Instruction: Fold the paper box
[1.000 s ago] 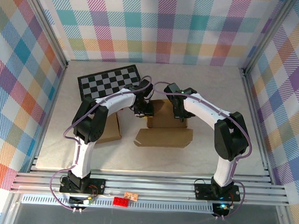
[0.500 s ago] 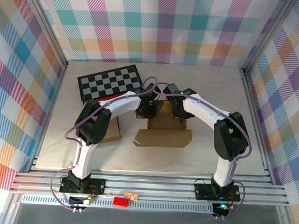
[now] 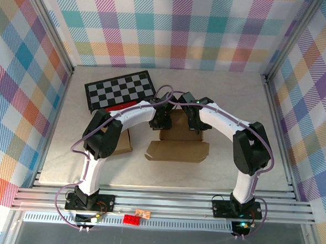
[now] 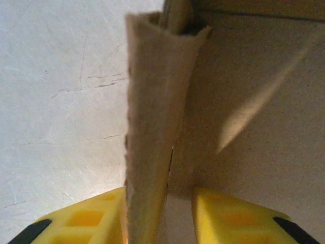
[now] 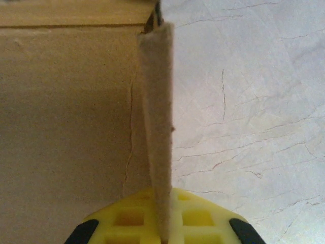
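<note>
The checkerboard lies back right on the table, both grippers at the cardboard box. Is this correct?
No: the top external view shows the checkerboard at the back left. The left gripper and right gripper are at the cardboard box.

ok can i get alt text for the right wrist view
The right hand, yellow-fingered, is shut on an upright cardboard wall, seen edge-on running up the middle of the frame. The brown floor of the paper box fills the frame's left side, and the pale, crack-veined table its right side.
</note>
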Action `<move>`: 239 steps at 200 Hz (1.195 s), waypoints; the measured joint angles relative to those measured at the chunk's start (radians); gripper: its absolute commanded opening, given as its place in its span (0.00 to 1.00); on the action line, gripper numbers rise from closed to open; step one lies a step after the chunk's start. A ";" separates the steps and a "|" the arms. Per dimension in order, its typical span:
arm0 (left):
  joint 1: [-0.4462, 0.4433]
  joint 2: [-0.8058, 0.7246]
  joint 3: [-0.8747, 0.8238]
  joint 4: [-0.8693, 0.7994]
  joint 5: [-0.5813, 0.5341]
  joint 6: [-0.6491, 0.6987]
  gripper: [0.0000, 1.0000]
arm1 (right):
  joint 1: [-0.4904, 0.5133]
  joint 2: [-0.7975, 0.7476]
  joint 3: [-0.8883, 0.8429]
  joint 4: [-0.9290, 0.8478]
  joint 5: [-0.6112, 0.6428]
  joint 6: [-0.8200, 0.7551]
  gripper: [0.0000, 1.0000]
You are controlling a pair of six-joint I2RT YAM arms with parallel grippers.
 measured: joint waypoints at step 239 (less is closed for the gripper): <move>0.192 -0.434 -0.082 -0.086 0.074 0.010 0.42 | -0.332 0.040 -0.056 -0.058 -0.257 0.319 0.00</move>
